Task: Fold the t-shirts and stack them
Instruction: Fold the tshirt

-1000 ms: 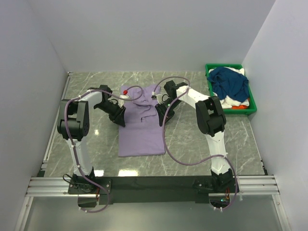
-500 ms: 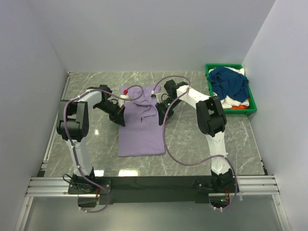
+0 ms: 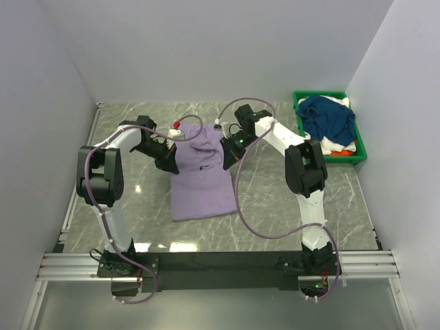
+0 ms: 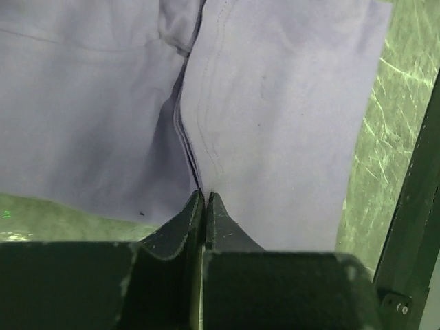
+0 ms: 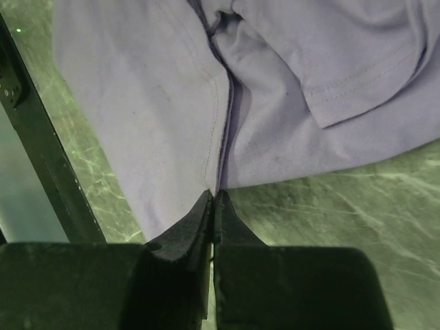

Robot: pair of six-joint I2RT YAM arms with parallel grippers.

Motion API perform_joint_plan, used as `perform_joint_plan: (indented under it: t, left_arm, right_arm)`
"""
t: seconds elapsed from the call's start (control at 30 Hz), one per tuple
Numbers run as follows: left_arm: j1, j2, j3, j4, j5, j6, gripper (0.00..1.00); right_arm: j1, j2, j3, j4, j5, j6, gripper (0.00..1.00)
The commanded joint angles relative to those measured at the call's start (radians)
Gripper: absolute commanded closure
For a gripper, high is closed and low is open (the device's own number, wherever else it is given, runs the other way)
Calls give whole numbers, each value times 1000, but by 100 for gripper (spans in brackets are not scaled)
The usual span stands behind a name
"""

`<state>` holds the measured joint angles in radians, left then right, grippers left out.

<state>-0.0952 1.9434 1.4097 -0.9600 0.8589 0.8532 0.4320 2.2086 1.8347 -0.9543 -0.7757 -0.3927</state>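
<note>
Pinches the lavender t-shirt (image 3: 199,182) at both side edges, well to the left of the green bin (image 3: 300,103) on the marble table (image 3: 275,199). Clamps the left gripper (image 4: 205,198) on a cloth fold at the edge farther from the bin, fingers pressed tight together. Clamps the right gripper (image 5: 214,196) likewise on the edge nearer the bin. Shows the navy t-shirt (image 3: 330,117) heaped inside the bin, over a white garment (image 3: 323,144) and an orange garment (image 3: 340,153).
</note>
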Motion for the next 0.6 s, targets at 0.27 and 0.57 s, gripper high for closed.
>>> perform_joint_plan:
  t: [0.27, 0.57]
  left_arm:
    - [17, -37, 40, -117, 84, 179, 99]
    - [15, -109, -86, -135, 89, 221, 99]
  right_arm:
    - [-3, -29, 26, -81, -27, -98, 100]
    - [40, -142, -176, -3, -69, -66, 100]
